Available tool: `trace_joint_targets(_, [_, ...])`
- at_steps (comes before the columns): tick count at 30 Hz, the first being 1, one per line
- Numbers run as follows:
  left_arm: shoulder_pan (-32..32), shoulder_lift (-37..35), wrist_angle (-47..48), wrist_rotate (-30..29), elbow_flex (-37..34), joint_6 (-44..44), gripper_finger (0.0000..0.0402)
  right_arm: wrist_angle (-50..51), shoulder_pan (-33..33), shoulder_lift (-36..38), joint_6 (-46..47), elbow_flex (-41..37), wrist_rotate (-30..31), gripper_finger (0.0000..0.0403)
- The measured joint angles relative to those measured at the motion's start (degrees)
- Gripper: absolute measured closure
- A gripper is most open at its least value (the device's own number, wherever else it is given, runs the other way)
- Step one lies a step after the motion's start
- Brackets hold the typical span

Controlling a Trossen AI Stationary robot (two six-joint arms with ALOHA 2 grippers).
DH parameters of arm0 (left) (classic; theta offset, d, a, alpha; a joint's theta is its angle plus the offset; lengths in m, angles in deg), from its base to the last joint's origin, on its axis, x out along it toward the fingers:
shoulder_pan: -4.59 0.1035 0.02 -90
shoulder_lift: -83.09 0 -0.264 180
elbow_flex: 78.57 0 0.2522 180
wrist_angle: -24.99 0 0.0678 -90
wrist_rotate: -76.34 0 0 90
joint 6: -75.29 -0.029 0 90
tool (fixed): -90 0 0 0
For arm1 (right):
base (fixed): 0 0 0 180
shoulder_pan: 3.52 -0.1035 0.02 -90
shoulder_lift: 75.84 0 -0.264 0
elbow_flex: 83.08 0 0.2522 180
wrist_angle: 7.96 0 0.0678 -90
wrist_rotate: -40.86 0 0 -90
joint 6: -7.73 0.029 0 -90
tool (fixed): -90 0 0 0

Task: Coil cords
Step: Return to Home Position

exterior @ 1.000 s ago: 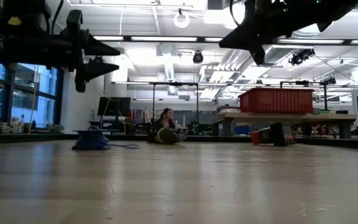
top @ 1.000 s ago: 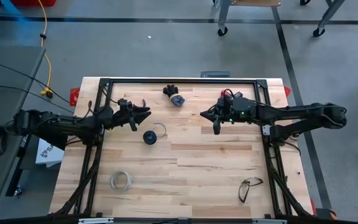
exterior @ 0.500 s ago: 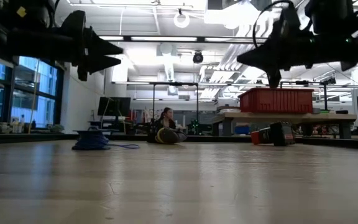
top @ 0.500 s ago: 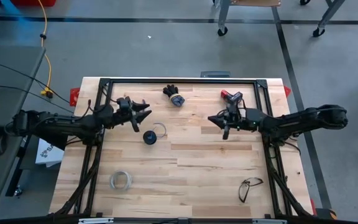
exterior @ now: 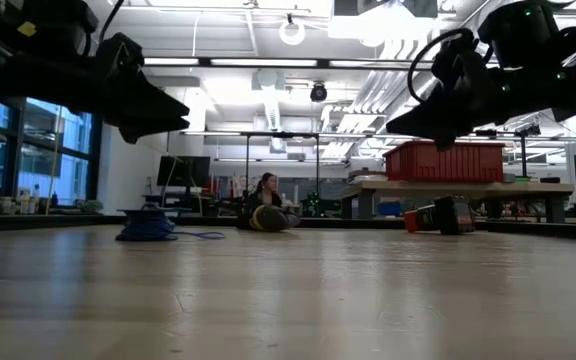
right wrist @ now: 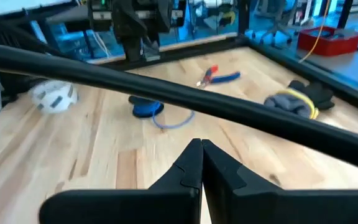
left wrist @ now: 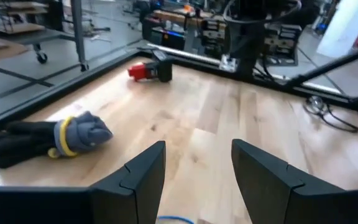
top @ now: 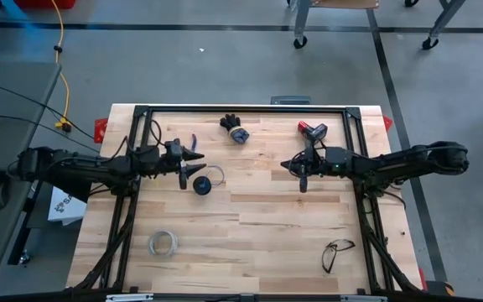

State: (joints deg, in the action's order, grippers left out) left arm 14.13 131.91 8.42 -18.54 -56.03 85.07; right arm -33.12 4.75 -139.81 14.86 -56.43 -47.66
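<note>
The pale plank worktop point(top: 258, 226) sits inside a black tube frame point(top: 241, 109). The left gripper point(top: 196, 163) hangs above the left half, its fingers point(left wrist: 145, 174) spread with nothing between them. The right gripper point(top: 288, 165) hangs above the right half, its fingers point(right wrist: 191, 168) pressed together. A dark knit glove point(top: 236, 128) with a yellow band lies near the middle of the far edge. Thin-rimmed glasses point(top: 336, 252) lie by the near right corner, and a whitish tape ring point(top: 163, 243) lies toward the near left corner. The round dark spool point(top: 202, 185) lies flat just beside the left gripper. Thin bluish wire point(top: 217, 174) curls loose off its right side. A small red-and-black tool point(top: 313, 130) lies by the far edge.
</note>
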Motion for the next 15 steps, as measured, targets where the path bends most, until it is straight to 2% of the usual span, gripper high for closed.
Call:
trace_joint_targets(7, [-1.59, 0.01, 2.13, -2.41, 0.00, -2.08, 0.0222, 1.12, 0.00, -0.07, 0.34, -0.33, 0.49, 0.0403])
trace_joint_targets(11, [-2.96, 0.02, 3.65, -4.27, 0.00, -5.60, 0.0222, -2.24, -0.17, -0.07, 2.65, -4.50, 1.77, 0.0403])
trace_joint_targets(15, [-4.89, 0.21, 5.05, -4.12, 0.00, -5.49, 0.0222, -6.45, -1.38, -0.04, 3.57, -8.46, 4.85, 0.0403])
